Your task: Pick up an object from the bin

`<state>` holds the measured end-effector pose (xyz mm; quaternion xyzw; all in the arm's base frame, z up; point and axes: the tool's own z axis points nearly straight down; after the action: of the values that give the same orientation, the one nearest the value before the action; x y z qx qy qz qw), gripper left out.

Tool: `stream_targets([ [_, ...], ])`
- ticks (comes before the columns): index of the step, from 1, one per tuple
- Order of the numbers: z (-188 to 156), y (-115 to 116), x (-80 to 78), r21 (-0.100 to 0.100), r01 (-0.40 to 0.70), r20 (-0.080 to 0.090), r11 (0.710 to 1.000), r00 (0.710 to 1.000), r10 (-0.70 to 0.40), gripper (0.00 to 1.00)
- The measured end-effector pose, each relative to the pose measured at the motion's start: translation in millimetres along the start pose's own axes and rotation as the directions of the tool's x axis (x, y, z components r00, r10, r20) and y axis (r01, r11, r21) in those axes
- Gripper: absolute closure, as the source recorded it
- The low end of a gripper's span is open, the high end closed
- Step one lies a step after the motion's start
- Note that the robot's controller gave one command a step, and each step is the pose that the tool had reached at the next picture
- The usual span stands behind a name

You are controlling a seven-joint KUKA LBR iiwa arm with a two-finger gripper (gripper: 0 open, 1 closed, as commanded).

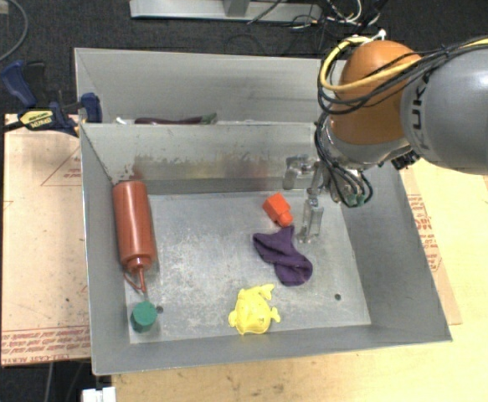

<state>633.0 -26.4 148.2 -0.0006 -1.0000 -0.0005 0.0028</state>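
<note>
Currently: red-brown squeeze bottle [134,224] lies along the left wall, nozzle toward the green cap [144,316]. Yellow toy [254,311] near the front. Purple crumpled piece [284,258] mid-bin, long axis diagonal. Orange block [278,209] just behind it. Arm reaches in from the right; gripper [310,229] points down at the purple piece's far-right edge. Open or closed: can't tell.

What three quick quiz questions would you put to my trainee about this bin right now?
1. True or false: the green cap lies just off the nozzle of the red-brown bottle.
2. Which of these lies nearest the claw? A) yellow toy B) orange block C) green cap
3. Fill in: the crumpled cloth beside the orange block is ____ in colour.

Key: 1 true; 2 B; 3 purple.
</note>
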Motion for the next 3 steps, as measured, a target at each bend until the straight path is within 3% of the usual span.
stream_targets([
  [1,-5,0,-1.7,0.0,0.0,0.007,1.0,1.0,0.0,0.0],
  [2,10,5,10.0,0.002,0.042,0.015,0.999,0.999,-0.042,0.0],
  [3,56,3,24.7,0.0,0.099,0.01,0.995,0.995,-0.099,0.0],
])
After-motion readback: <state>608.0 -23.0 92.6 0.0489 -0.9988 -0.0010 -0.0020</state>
